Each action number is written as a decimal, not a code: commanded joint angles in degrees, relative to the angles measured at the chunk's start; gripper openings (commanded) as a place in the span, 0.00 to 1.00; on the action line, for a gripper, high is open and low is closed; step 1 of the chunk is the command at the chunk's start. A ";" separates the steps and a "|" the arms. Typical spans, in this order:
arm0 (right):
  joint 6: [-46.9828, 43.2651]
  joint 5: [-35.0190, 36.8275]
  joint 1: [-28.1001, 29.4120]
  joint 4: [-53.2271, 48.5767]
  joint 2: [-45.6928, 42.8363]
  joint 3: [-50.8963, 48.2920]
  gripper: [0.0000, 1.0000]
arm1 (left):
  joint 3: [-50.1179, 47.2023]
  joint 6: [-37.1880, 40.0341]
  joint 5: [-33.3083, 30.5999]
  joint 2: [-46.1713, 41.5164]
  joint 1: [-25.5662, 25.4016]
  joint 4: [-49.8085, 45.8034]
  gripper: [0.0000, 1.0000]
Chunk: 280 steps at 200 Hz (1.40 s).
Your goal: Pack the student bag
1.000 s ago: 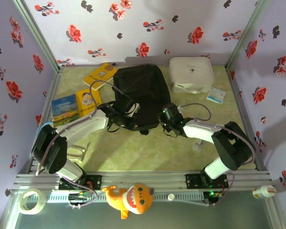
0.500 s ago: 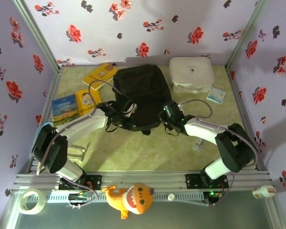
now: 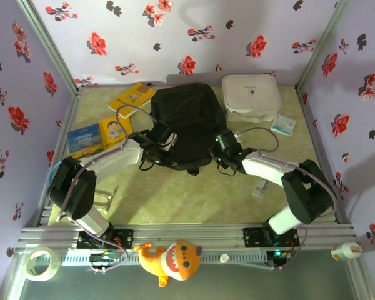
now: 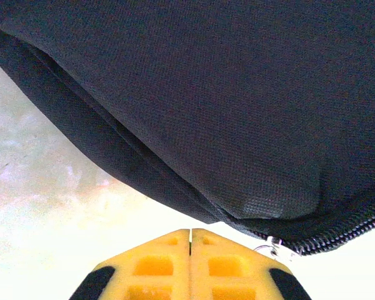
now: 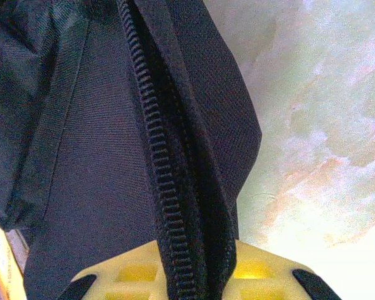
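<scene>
The student bag [image 3: 187,122] is a large black fabric backpack lying flat in the middle of the table. My left gripper [image 3: 164,139] sits at the bag's near left edge. In the left wrist view its yellow fingers [image 4: 156,262] are pressed together, shut and holding nothing, just below the bag's edge [image 4: 225,125], with a silver zipper pull [image 4: 276,247] just to their right. My right gripper [image 3: 223,147] is at the bag's near right edge. In the right wrist view it [image 5: 197,253] is shut on a fold of the bag carrying the zipper track [image 5: 162,175].
A white zip case [image 3: 251,97] stands at the back right, with a small packet [image 3: 282,125] nearer beside it. Three books [image 3: 131,98] [image 3: 84,139] [image 3: 116,129] lie to the left. A plush toy [image 3: 172,259], a tape roll [image 3: 37,262] and a small bottle [image 3: 345,251] sit beyond the near rail.
Both grippers have shifted slightly farther apart along the bag's near edge. The right gripper's jaws have closed a little more on the zipper fold.
</scene>
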 commanded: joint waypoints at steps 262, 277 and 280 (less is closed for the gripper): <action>3.59 6.71 2.65 -12.22 -3.18 0.75 0.16 | -3.07 -5.69 -2.38 -7.51 -1.43 -6.63 0.00; 3.40 7.81 2.65 -12.70 -3.06 0.80 0.13 | -3.21 -5.86 -3.55 -6.58 -1.28 -6.10 0.00; 3.42 8.00 2.65 -12.84 -3.12 0.76 0.13 | -3.25 -5.86 -3.73 -6.29 -1.21 -6.02 0.00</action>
